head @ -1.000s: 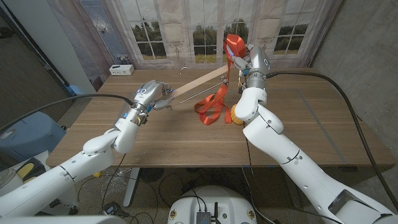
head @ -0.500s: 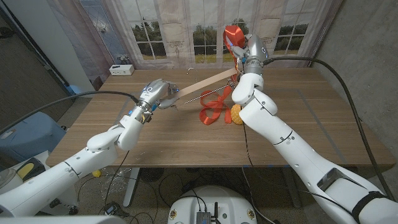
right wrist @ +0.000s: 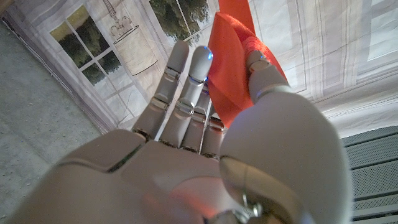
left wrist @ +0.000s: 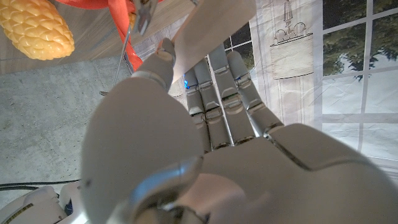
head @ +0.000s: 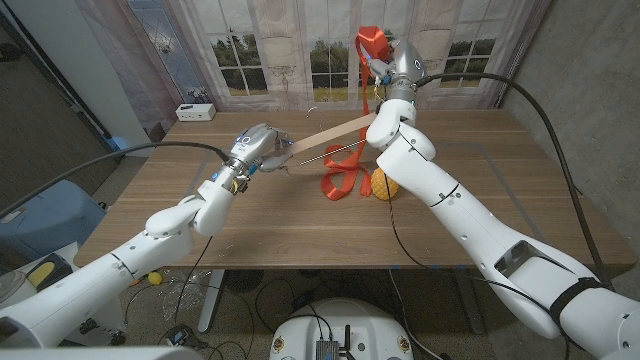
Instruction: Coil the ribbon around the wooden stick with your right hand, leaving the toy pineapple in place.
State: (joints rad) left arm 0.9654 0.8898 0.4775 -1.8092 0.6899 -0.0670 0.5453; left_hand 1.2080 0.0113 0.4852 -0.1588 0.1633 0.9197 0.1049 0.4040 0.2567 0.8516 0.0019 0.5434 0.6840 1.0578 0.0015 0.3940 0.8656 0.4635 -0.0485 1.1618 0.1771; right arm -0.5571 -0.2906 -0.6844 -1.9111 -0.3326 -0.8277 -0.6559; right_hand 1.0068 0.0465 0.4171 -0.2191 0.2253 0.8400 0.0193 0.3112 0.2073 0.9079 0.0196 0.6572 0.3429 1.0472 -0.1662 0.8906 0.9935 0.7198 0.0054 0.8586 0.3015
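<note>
Orange woven ribbon (head: pixel 345 165) is pinched in the right hand (head: pixel 385 62), raised high above the far side of the wood-grain worktop (head: pixel 300 220); in the right wrist view the fabric (right wrist: pixel 233 56) is seen pressed between thumb and fingers. A taut strand is run down from that hand to the pale flat wooden stick (head: pixel 325 135), with loose loops piled on the worktop below it. The stick is gripped at its near end by the left hand (head: pixel 255 150), fingers (left wrist: pixel 233 93) closed along it, and is held slanted above the worktop. The yellow, bumpy, oval toy pineapple (head: pixel 382 184) is seen on the worktop just beside the ribbon pile. Compared with one second ago, the right hand has been lifted higher and farther back, the ribbon pulled straighter, the pineapple left in place.
</note>
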